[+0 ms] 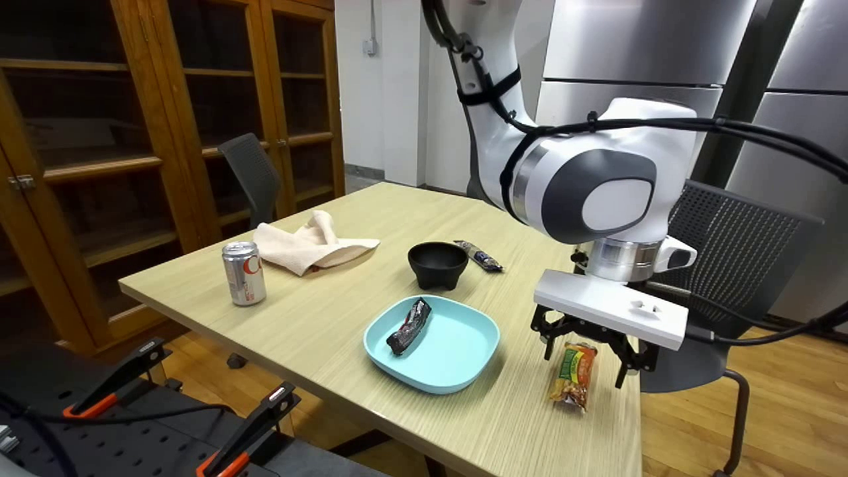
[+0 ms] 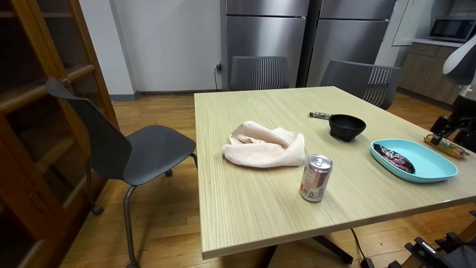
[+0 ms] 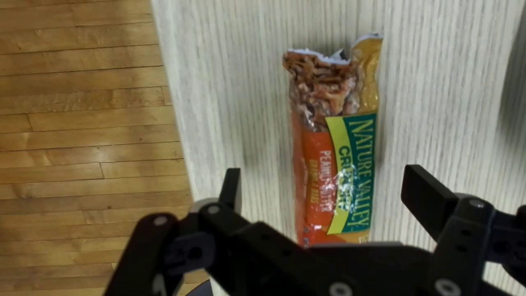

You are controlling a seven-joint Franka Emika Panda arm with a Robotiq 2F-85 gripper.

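Note:
My gripper is open and empty, pointing down just above a Nature Valley granola bar near the table's edge. In the wrist view the bar, in an orange, yellow and green wrapper, lies lengthwise between the two spread fingers, with a gap on each side. Its lower end is hidden behind the gripper body. The bar also shows in an exterior view, partly behind the gripper at the right edge. A turquoise plate stands beside it, holding a dark wrapped bar that lies tilted against the rim.
A black bowl stands behind the plate, with another dark wrapped bar beside it. A silver can stands upright near a crumpled pale cloth. Chairs stand around the table.

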